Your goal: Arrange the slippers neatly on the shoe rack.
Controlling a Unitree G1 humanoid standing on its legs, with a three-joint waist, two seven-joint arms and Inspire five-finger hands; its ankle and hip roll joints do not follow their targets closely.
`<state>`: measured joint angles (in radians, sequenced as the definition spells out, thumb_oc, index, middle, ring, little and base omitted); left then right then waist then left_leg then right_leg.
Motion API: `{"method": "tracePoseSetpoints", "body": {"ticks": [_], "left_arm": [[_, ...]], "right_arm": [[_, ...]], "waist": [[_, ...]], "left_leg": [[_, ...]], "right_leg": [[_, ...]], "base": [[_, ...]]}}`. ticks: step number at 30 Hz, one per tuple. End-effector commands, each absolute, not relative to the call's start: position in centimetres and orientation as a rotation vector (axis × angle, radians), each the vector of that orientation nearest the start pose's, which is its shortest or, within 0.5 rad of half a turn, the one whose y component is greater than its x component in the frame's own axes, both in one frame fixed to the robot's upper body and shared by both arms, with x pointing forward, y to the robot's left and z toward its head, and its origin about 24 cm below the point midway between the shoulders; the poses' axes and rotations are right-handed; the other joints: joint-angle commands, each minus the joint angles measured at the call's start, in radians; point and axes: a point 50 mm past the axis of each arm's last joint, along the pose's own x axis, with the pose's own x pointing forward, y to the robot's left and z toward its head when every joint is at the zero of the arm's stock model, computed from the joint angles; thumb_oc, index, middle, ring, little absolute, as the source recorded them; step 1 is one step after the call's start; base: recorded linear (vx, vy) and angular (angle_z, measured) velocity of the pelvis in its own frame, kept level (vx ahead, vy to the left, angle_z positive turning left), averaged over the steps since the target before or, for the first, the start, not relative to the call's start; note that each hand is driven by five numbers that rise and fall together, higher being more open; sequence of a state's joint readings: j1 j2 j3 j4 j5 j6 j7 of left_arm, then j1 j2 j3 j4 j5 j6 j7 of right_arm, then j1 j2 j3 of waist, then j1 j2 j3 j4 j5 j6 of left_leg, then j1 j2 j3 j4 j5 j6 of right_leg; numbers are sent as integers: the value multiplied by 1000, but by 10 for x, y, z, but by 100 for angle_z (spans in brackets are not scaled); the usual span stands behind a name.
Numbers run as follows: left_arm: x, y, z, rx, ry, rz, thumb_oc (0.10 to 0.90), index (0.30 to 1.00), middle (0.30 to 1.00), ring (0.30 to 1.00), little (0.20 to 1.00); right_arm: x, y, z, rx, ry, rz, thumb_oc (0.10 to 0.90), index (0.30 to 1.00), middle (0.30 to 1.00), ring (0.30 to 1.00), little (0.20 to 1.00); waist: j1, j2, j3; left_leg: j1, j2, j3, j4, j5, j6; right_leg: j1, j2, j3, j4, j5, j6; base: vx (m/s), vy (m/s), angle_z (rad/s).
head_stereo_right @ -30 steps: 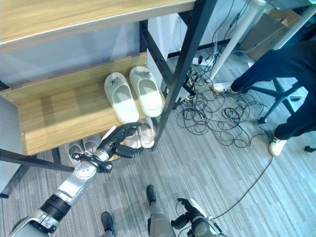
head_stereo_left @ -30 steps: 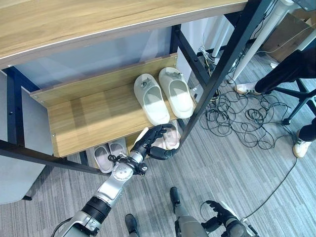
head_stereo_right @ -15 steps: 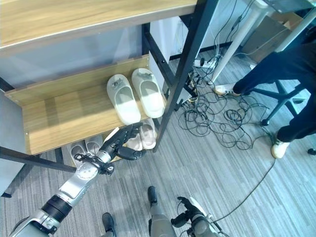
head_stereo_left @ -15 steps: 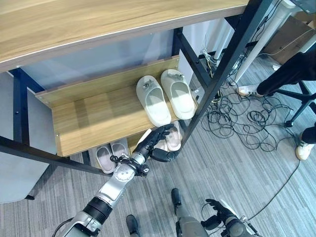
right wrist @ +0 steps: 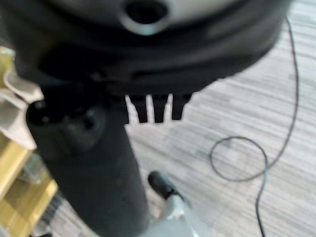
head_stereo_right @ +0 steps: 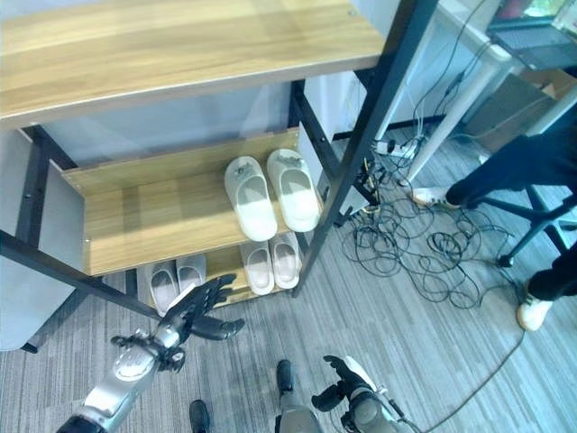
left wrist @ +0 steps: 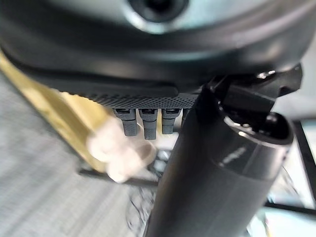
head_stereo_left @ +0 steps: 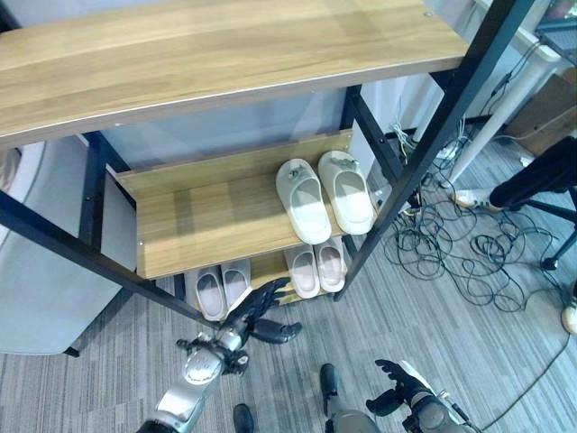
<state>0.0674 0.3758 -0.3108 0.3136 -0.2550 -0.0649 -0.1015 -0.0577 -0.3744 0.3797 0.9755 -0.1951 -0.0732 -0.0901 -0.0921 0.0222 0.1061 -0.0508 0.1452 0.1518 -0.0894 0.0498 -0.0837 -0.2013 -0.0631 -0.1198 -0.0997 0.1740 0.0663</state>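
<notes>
left hand [head_stereo_left: 257, 317] empty — below racked slippers [head_stereo_left: 325, 197]

I stood in what looked like an office or a robotics lab, not a home. The floor [head_stereo_left: 108, 379] was grey striped carpet tile of the commercial kind. Beside the wooden, black-framed shoe rack [head_stereo_left: 225, 212] a tangle of black cables [head_stereo_left: 469, 262] lay loose on the carpet, running toward a power strip [head_stereo_right: 383, 144] by the wall. A white desk leg [head_stereo_left: 491, 108] rose behind it, and a cardboard box [head_stereo_right: 505, 104] sat under that desk. A person in dark trousers [head_stereo_right: 505, 167] sat on a swivel chair whose black star base [head_stereo_right: 532, 221] showed at the side.
</notes>
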Motion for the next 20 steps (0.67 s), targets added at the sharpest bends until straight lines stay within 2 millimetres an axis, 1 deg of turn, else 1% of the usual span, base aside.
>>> {"method": "tracePoseSetpoints", "body": {"ticks": [1,5,8,9,10,11,12,13,16,20], "left_arm": [[201,206,-50,155,410,-194,800,900,900,900,900],[168,235,-85,222,615,-72,800,900,900,900,900],[150,250,-103,265,732,3,800,900,900,900,900],[138,256,-113,262,801,54,800,900,900,900,900],[138,256,-113,262,800,54,800,900,900,900,900],[134,260,-117,279,830,71,800,900,900,900,900],[121,265,-126,306,912,98,800,900,900,900,900],[121,265,-126,307,911,98,800,900,900,900,900],[93,269,-143,339,1069,125,800,900,900,900,900],[74,271,-150,346,1164,168,800,900,900,900,900]], "right_arm": [[157,-246,-126,-756,877,180,800,900,900,900,900],[151,-253,-128,-765,918,165,800,900,900,900,900],[145,-256,-132,-761,961,152,800,900,900,900,900],[141,-257,-135,-753,989,143,800,900,900,900,900],[141,-257,-135,-753,989,143,800,900,900,900,900],[140,-257,-136,-755,1001,139,800,900,900,900,900],[137,-258,-138,-755,1023,130,800,900,900,900,900],[137,-258,-138,-755,1023,129,800,900,900,900,900],[133,-257,-141,-759,1061,126,800,900,900,900,900],[129,-255,-144,-771,1083,130,800,900,900,900,900]], "waist": [[25,-70,-98],[46,-69,-101],[57,-68,-104],[65,-70,-107],[64,-70,-106],[68,-71,-106],[74,-72,-109],[73,-72,-108],[79,-73,-113],[86,-75,-118]], "left_leg": [[-33,-47,-24,2,-1,-21],[-24,-53,-47,2,2,-25],[-18,-58,-58,2,2,-26],[-16,-61,-66,2,2,-26],[-15,-61,-67,2,2,-26],[-13,-62,-71,2,2,-27],[-11,-65,-76,2,1,-27],[-10,-65,-77,2,1,-26],[-2,-70,-83,2,-3,-25],[3,-75,-89,2,-8,-22]], "right_leg": [[65,-16,-62,12,-107,60],[93,-23,-88,12,-111,62],[108,-31,-105,12,-114,64],[117,-33,-111,12,-116,65],[118,-33,-112,12,-116,65],[123,-35,-117,12,-116,66],[130,-38,-122,12,-117,66],[131,-38,-122,12,-118,66],[143,-43,-130,12,-119,68],[153,-49,-133,12,-119,69]], "base": [[17,41,24],[8,44,26],[4,59,28],[15,45,21],[10,48,23],[0,51,24],[0,51,17],[3,55,11],[13,48,7],[15,47,2]]}}
